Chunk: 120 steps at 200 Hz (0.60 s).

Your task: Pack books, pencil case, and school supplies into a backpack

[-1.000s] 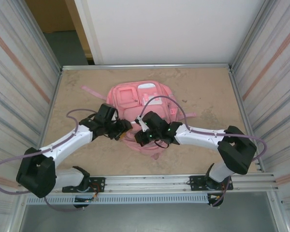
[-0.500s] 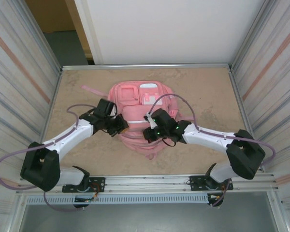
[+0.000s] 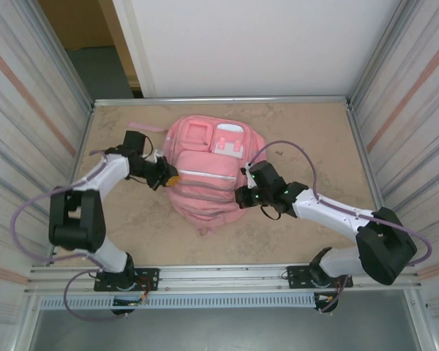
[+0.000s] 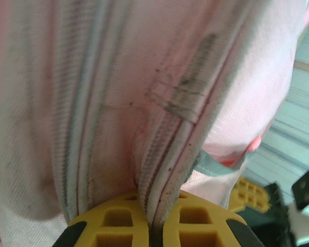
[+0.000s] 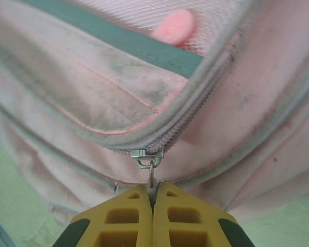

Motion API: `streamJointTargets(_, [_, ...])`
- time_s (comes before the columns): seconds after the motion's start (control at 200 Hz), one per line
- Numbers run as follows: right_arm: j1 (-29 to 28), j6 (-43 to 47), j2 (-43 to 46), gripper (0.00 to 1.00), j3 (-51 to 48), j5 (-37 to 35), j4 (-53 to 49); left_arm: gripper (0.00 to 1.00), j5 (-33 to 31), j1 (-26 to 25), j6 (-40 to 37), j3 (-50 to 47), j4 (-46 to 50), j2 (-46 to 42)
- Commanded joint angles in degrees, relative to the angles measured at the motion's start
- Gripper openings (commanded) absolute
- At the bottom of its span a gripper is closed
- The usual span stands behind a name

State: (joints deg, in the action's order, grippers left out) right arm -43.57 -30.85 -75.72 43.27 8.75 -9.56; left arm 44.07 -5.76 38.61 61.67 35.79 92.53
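Left claw, clamped on fabric at 9 o'clock of the pink school backpack centred on the counter, apparently braces it while right claw, 4 o'clock, pinches its metal zipper pull.

Backpack pink, with grubby grey smudges along the seams. Far pockets paler pink and white. Grey-green band below pink mesh. Zip pull silver. Left fingers and right fingers yellow with black edges. Desk mottled tan. Arms white with black joints.
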Motion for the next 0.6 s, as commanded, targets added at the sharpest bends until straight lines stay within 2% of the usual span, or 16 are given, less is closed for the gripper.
streamJointTargets(0.0, [-6.6, -4.1, -1.9, 0.0, 3.8, -0.5, -4.6, 0.11, -0.9, 4.7, -0.9, 7.7, -1.8, 4.0])
streamJointTargets(0.03, [-8.8, -4.9, -3.2, 0.0, 5.1, -0.7, -3.6, 0.19, -1.5, 5.0, 0.1, 8.4, -2.1, 4.5])
streamJointTargets(0.055, [-10.3, -5.6, -4.5, 0.0, 6.0, -0.6, -2.7, 0.31, -2.0, 4.9, 0.9, 8.7, -2.1, 4.5])
streamJointTargets(0.095, [-12.4, -6.6, -6.9, 0.0, 7.9, 0.3, -1.4, 0.36, -2.8, 4.9, 2.6, 8.1, -2.6, 3.5])
streamJointTargets(0.225, [-17.2, -7.3, -14.0, 0.0, 15.7, 3.3, 1.5, 0.43, -9.2, 4.1, 8.0, -0.4, -6.5, -7.2])
streamJointTargets(0.301, [-18.7, -5.8, -17.1, 0.0, 19.0, 3.6, 1.8, 0.47, -13.4, 3.6, 9.2, -5.9, -5.9, -15.3])
streamJointTargets(0.391, [-19.2, -4.7, -19.6, 0.0, 20.9, 5.4, 2.6, 0.5, -15.7, 2.5, 10.6, -12.0, -3.5, -23.4])
streamJointTargets(0.476, [-19.7, -3.5, -20.8, 0.0, 21.3, 7.2, 3.3, 0.52, -17.3, -0.8, 15.5, -18.3, -4.1, -29.2])
streamJointTargets(0.596, [-21.9, -1.9, -21.5, 0.0, 21.2, 7.8, 4.0, 0.53, -19.0, -7.7, 23.2, -24.2, -10.3, -33.3])
